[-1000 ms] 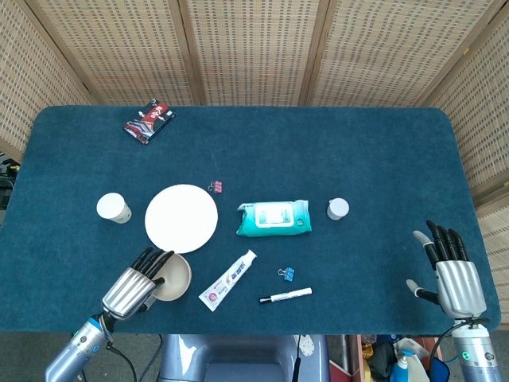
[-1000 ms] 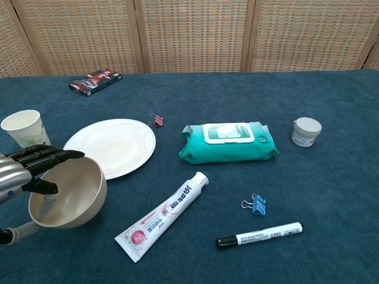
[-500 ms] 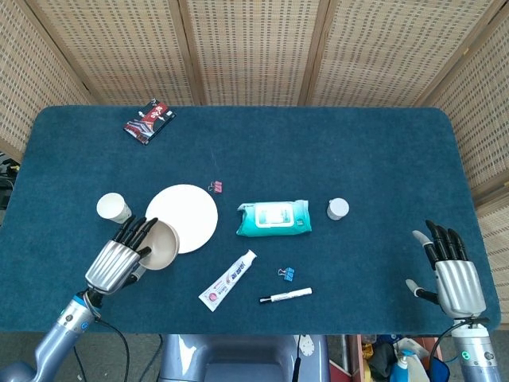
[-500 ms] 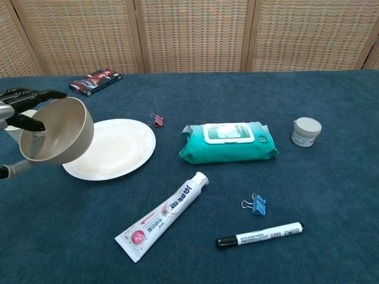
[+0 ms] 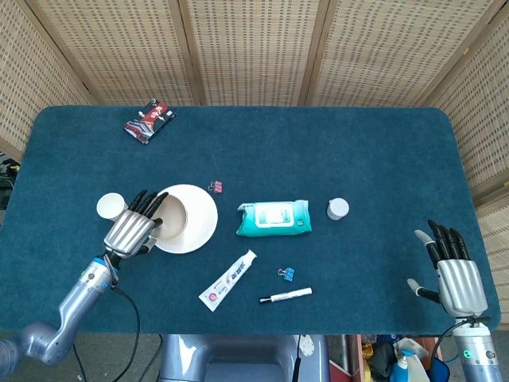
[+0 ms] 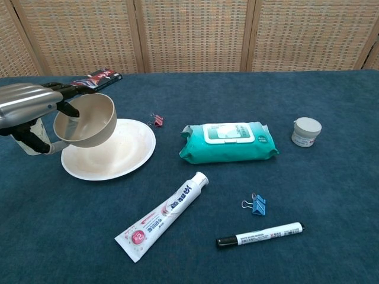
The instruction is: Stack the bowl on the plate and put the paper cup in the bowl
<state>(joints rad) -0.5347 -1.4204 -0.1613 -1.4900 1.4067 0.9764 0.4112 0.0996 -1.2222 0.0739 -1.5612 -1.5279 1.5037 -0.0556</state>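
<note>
My left hand [image 5: 134, 231] [image 6: 26, 106] holds the beige bowl [image 5: 172, 217] [image 6: 86, 120] by its rim, tilted and lifted above the left part of the white plate [image 5: 197, 224] [image 6: 121, 152]. The white paper cup [image 5: 109, 205] stands just left of the plate; in the chest view my left hand hides most of it. At the table's near right corner my right hand [image 5: 452, 270] rests open, fingers spread, holding nothing; the chest view does not show it.
A teal wet-wipe pack [image 5: 273, 217], a toothpaste tube [image 5: 227, 279], a black marker [image 5: 285, 295], a blue binder clip [image 5: 287, 274], a pink clip [image 5: 215, 187] and a small white jar [image 5: 338, 208] lie right of the plate. A dark snack packet [image 5: 149, 121] sits far left.
My left hand has lifted the bowl from the table's near side and carried it away from me and rightward, over the plate. The right hand has stayed in place.
</note>
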